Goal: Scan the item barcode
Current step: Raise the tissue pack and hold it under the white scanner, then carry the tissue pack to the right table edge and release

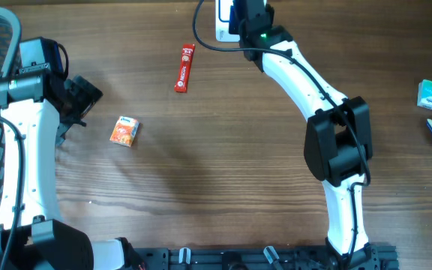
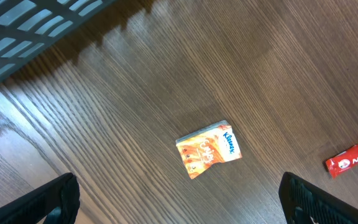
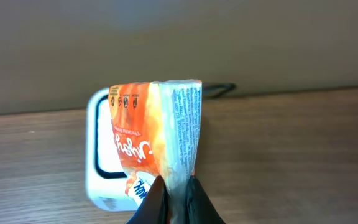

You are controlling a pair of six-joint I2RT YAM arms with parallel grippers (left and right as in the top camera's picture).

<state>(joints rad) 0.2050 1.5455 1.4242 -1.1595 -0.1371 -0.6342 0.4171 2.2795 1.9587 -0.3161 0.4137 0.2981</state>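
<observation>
Two arms. The right claw [image 3: 178,200] pinches an orange packet [image 3: 157,130] upright, just in front of the white scanner [image 3: 98,162], covering part of it. The left claw [image 2: 182,199] is spread wide above a tissue pack [image 2: 209,149]. A red sachet [image 1: 184,67] and a green pack [image 1: 429,95] lie well apart.

Dark wood-grain table [image 1: 216,172], matt, fine straight grain. The orange packet [image 3: 157,124] is thin plastic film, glossy and creased – the scanner [image 3: 96,183] behind it is smooth white plastic. The tissue pack [image 2: 209,149] and red sachet [image 1: 184,67] have soft shiny wrap; basket [image 2: 17,31] is matt grey moulded plastic – arm shells [image 1: 298,75] glossy white plastic.
</observation>
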